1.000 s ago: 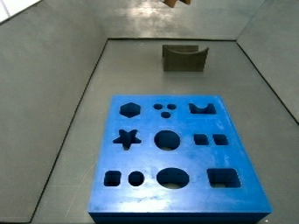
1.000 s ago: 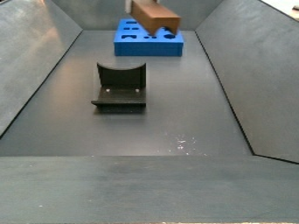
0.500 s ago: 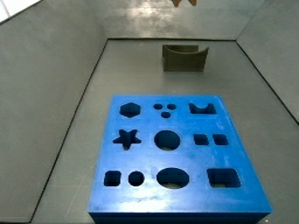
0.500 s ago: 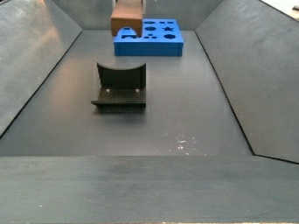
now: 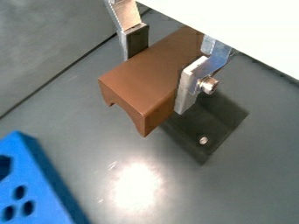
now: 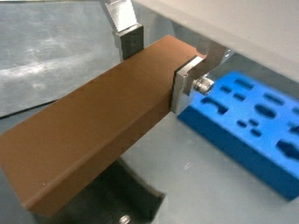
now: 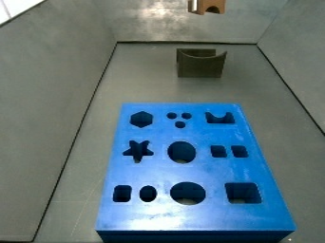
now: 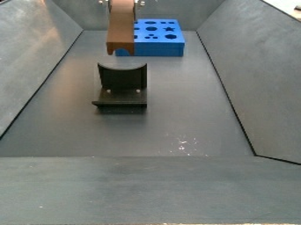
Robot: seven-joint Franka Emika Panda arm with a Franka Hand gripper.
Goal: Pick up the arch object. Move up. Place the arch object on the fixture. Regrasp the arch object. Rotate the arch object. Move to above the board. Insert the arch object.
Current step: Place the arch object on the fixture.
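Grey floor (image 7: 76,180) bearing the board (image 7: 191,214) and, well apart, the fixture (image 8: 121,89); end effector (image 5: 170,54) above.

Both side views look down the bench from opposite ends, sharing the board (image 7: 193,169) and fixture (image 8: 121,87); both wrist views hug the end effector (image 5: 170,59).

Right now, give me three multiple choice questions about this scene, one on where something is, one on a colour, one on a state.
1. Where is the brown block?
A. in the board
B. above the stand
C. on the floor

2. What colour is the board?
A. blue
B. red
C. green

3. How is the pincer?
A. open, empty
B. shut on the brown block
C. out of sight

Answers: 1 B, a side view shows it hanging level over the stand. 2 A, blue in both side views. 3 B, both wrist views show the fingers pressing its two sides.
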